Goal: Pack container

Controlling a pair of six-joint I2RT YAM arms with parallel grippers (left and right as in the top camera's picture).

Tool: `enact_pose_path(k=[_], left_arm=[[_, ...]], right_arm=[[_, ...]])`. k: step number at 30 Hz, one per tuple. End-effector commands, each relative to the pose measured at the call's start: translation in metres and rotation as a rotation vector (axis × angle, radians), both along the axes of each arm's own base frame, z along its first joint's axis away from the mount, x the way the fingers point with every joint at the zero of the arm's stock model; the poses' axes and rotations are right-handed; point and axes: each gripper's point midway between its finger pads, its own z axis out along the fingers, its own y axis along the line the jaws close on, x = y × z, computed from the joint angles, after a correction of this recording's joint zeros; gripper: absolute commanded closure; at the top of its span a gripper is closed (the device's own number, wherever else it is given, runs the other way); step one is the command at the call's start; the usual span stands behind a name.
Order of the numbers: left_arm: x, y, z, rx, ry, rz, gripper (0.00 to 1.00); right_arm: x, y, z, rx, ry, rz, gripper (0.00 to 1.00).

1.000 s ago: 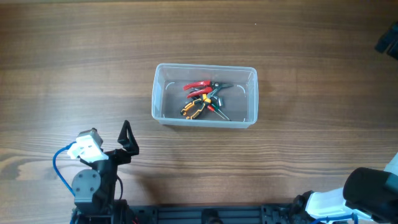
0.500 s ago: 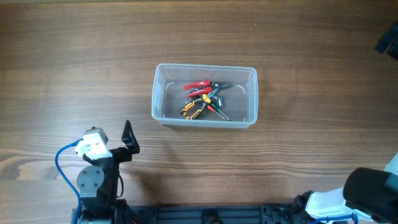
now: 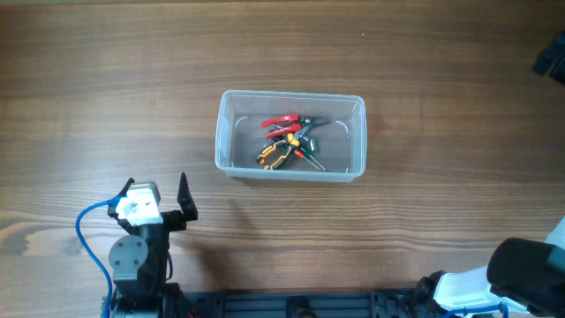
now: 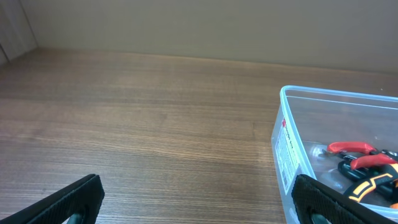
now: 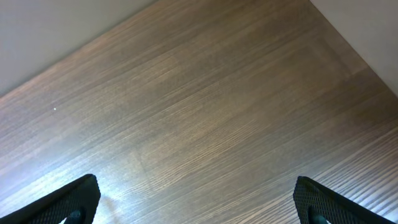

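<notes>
**Both hands spread and empty, tools lying in the tub**

My left hand [image 4: 199,191] is spread wide. Its two black fingers [image 4: 78,194] sit at opposite bottom corners of the wrist view, with nothing between them but bare wood. From overhead, that left hand [image 3: 183,198] hovers at the near-left part of the brown wood-grain desk [image 3: 106,106], and a blue cable [image 3: 86,237] loops off the arm behind it.

Ahead and to the right of it is the container [image 4: 291,155], a clear, colourless plastic rectangular tub with rounded corners and a thick rim. It stands apart from my fingers, with a white label on the wall that faces me. The overhead view puts the container [image 3: 291,94] upright near the middle of the desk.

Inside it, red-handled pliers [image 3: 282,122] lie toward the far side. Orange-and-black-handled pliers [image 3: 275,155] lie just beside them, nearer me. My left wrist view picks up the same red handles [image 4: 351,148] and the orange ones [image 4: 373,184] through the wall. Some slim dark tools are tangled among them, and I can't make out what they are.

My right hand [image 5: 199,198] is spread wide too, with nothing held and its black fingers [image 5: 74,196] at the bottom corners over plain wood. From overhead that arm's white and black housing [image 3: 521,276] shows, at the near-right corner.

A dark part of its gripper shows at the far-right edge.
</notes>
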Motion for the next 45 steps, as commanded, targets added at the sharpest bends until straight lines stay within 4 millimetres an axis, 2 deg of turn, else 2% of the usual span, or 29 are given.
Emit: enact_pose_path(k=[1, 11, 13, 15, 17, 18, 19, 22, 24, 25, 26, 29, 33, 35, 38, 42, 45], left_arm=[[0.000, 0.003, -0.001, 0.021, -0.006, 0.011, 0.00], [0.000, 0.003, -0.002, 0.021, -0.005, 0.011, 0.00], [0.000, 0.003, -0.002, 0.021, -0.005, 0.011, 0.00], [0.000, 0.003, -0.002, 0.021, -0.005, 0.011, 0.00], [0.000, 0.003, -0.002, 0.021, -0.005, 0.011, 0.00], [0.000, 0.003, -0.002, 0.021, -0.005, 0.011, 0.00], [0.000, 0.003, -0.002, 0.021, -0.005, 0.011, 0.00], [0.000, 0.003, -0.002, 0.021, -0.005, 0.011, 0.00], [0.000, 0.003, -0.002, 0.021, -0.005, 0.011, 0.00], [0.000, 0.003, -0.002, 0.021, -0.005, 0.011, 0.00], [0.000, 0.003, -0.002, 0.021, -0.005, 0.011, 0.00], [0.000, 0.003, -0.002, 0.021, -0.005, 0.011, 0.00], [0.000, 0.003, -0.002, 0.021, -0.005, 0.011, 0.00], [0.000, 0.003, -0.002, 0.021, -0.005, 0.011, 0.00], [0.000, 0.003, -0.002, 0.021, -0.005, 0.011, 0.00], [0.000, 0.003, -0.002, 0.021, -0.005, 0.011, 0.00], [0.000, 0.003, -0.002, 0.021, -0.005, 0.011, 0.00]], right_arm=[[0.001, 0.002, 0.000, 0.009, -0.004, -0.001, 0.00], [0.002, 0.002, -0.002, 0.010, -0.002, -0.001, 0.00], [-0.002, 0.004, 0.008, -0.002, -0.023, -0.001, 0.00], [-0.011, 0.013, 0.030, -0.030, -0.074, 0.010, 0.00], [-0.020, 0.032, 0.057, -0.061, -0.138, 0.042, 0.00], [-0.025, 0.050, 0.074, -0.079, -0.181, 0.079, 0.00], [-0.029, 0.071, 0.088, -0.093, -0.221, 0.126, 0.00], [-0.048, 0.150, 0.128, -0.110, -0.348, 0.333, 0.00], [-0.064, 0.182, 0.144, -0.109, -0.406, 0.425, 0.00], [-0.077, 0.190, 0.154, -0.113, -0.439, 0.448, 0.00], [-0.082, 0.190, 0.158, -0.117, -0.453, 0.448, 0.00], [-0.113, 0.196, 0.174, -0.133, -0.527, 0.462, 0.00], [-0.147, 0.195, 0.158, -0.259, -0.559, 0.516, 0.00], [-0.158, 0.197, 0.132, -0.295, -0.624, 0.530, 0.00], [-0.160, 0.201, 0.102, -0.309, -0.715, 0.540, 0.00], [-0.158, 0.219, 0.041, -0.294, -0.845, 0.622, 0.00], [-0.154, 0.225, 0.010, -0.289, -0.920, 0.642, 0.00]])
